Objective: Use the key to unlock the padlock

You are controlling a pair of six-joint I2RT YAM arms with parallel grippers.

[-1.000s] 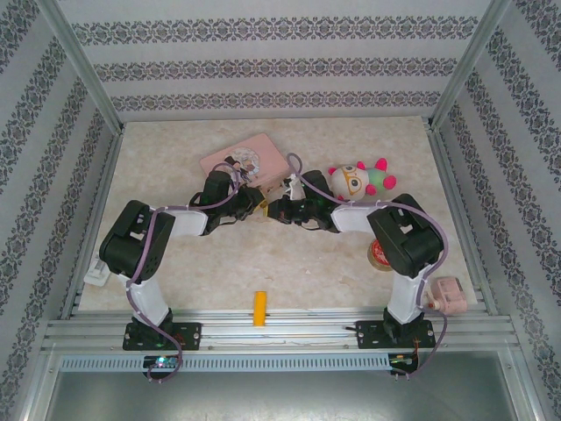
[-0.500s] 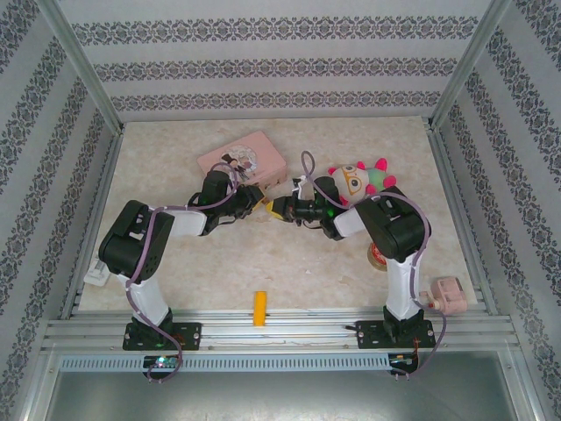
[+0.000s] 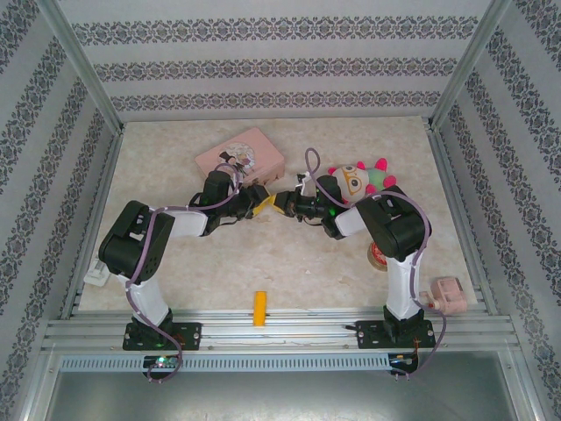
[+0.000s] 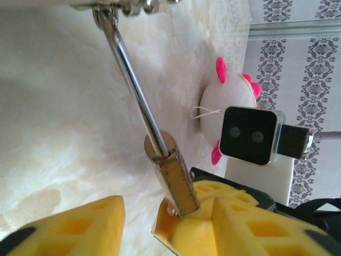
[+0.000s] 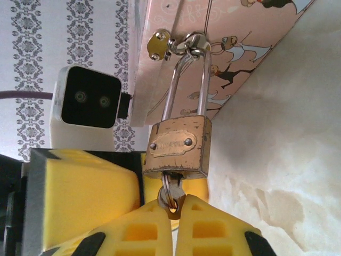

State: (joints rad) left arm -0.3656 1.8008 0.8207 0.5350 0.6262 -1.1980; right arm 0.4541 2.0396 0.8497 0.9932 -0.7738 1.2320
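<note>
Padlock [image 5: 177, 146] hangs hooked by its shackle [image 5: 169, 90] through the hasp [image 5: 193, 44] of the tin [image 5: 229, 42], out at mid-bench [image 3: 289, 263]. Both shackle legs sit in the brass body. We see the right end effector [image 5: 173, 212] clenched on the key [image 5: 171, 198], which enters the underside of the padlock just above its fingertips. The left end effector [image 3: 257, 205] is released. Its jaws stand apart with the padlock body between them and a clear gap on one side. Whether the other finger touches it we cannot tell.
</note>
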